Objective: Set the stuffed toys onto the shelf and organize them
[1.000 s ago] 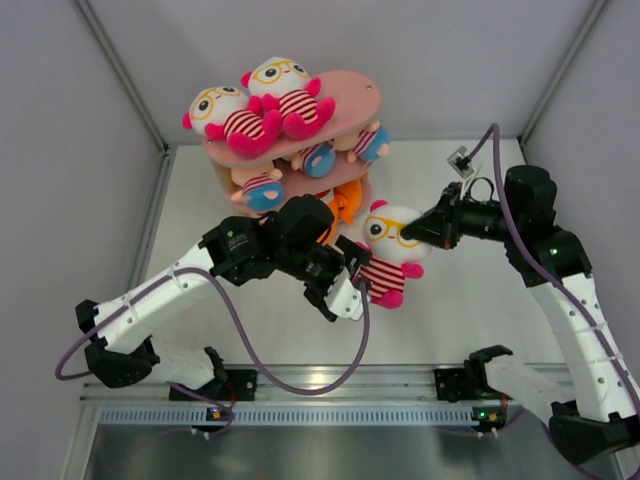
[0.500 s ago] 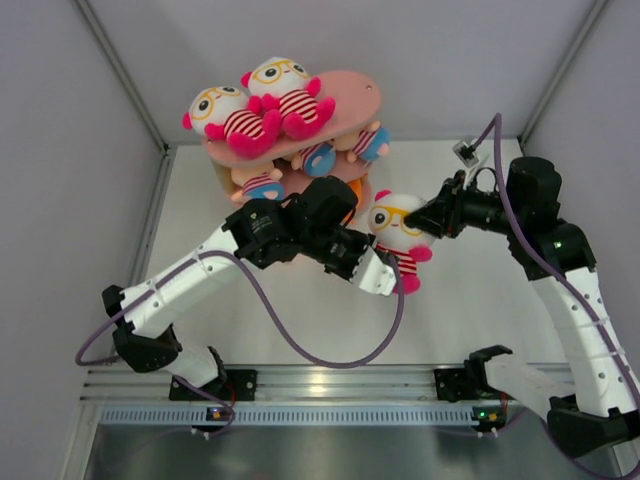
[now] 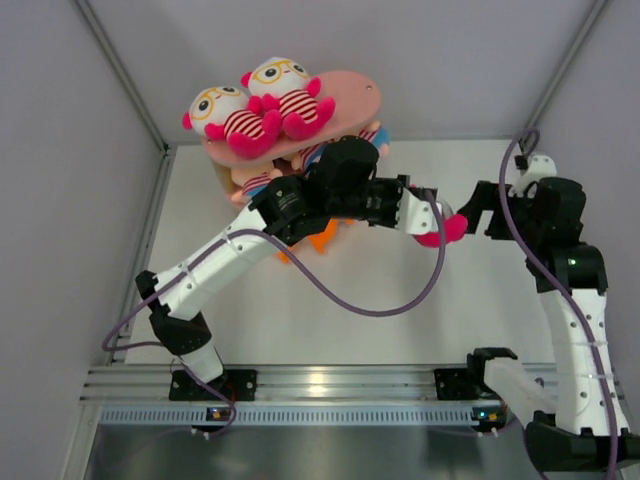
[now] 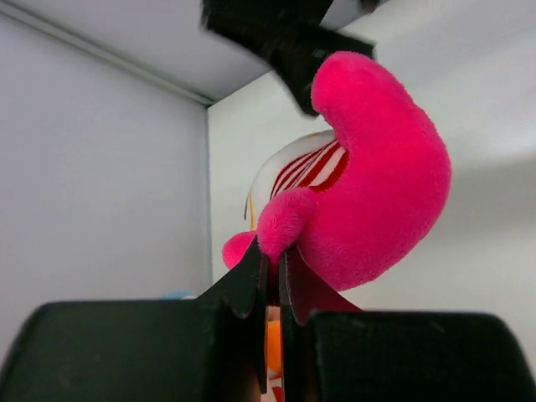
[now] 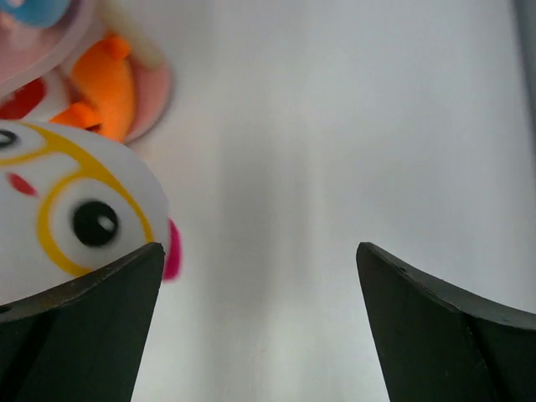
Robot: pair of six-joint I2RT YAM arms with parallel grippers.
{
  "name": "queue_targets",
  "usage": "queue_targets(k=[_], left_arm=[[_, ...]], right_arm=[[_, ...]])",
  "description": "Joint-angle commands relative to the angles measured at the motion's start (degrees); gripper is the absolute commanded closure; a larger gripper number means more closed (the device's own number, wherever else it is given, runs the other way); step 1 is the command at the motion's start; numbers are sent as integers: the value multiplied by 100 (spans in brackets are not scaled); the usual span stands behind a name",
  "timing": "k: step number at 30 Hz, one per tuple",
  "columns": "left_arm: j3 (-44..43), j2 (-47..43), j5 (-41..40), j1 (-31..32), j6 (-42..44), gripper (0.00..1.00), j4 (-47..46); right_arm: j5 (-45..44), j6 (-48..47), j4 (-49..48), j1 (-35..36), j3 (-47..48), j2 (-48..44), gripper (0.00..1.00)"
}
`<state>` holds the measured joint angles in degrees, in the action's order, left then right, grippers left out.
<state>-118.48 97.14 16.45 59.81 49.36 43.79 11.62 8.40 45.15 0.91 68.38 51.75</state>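
Note:
My left gripper [image 3: 432, 218] reaches across to the right of the shelf [image 3: 345, 95] and is shut on a pink limb of a striped goggled doll [image 3: 448, 230]. In the left wrist view the jaws [image 4: 272, 255] pinch that limb, with the doll's striped body [image 4: 297, 167] above. My right gripper [image 3: 476, 216] stands open just right of the doll. Its wrist view shows the doll's white head [image 5: 59, 201] beside the left finger, outside the jaws [image 5: 260, 276]. Two goggled dolls [image 3: 228, 118] [image 3: 285, 95] lie on the top board. An orange fish [image 3: 325, 236] sits at the bottom tier.
Peach dolls in blue pants [image 3: 255, 182] on the middle tier are mostly hidden by my left arm. Grey walls close in the white table [image 3: 300, 330] on three sides. The shelf's pink base [image 5: 155, 96] and the orange fish [image 5: 105, 88] show at the right wrist view's upper left.
My left gripper shut on the doll's limb and carried the doll up and to the right. My right gripper let go of the doll's head, opened wide and drew back to the right.

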Motion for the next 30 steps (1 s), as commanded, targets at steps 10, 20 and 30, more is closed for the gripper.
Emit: queue_targets(k=[10, 20, 30], left_arm=[[-1432, 691, -625, -295, -85, 100, -1583], [-1890, 1430, -1583, -883, 241, 100, -3087], [-915, 1079, -1882, -1692, 337, 100, -3166]], right_arm=[[-3456, -524, 21, -557, 62, -1193, 2], [-2964, -620, -146, -557, -123, -1211, 2], [-2885, -638, -208, -495, -325, -1299, 2]])
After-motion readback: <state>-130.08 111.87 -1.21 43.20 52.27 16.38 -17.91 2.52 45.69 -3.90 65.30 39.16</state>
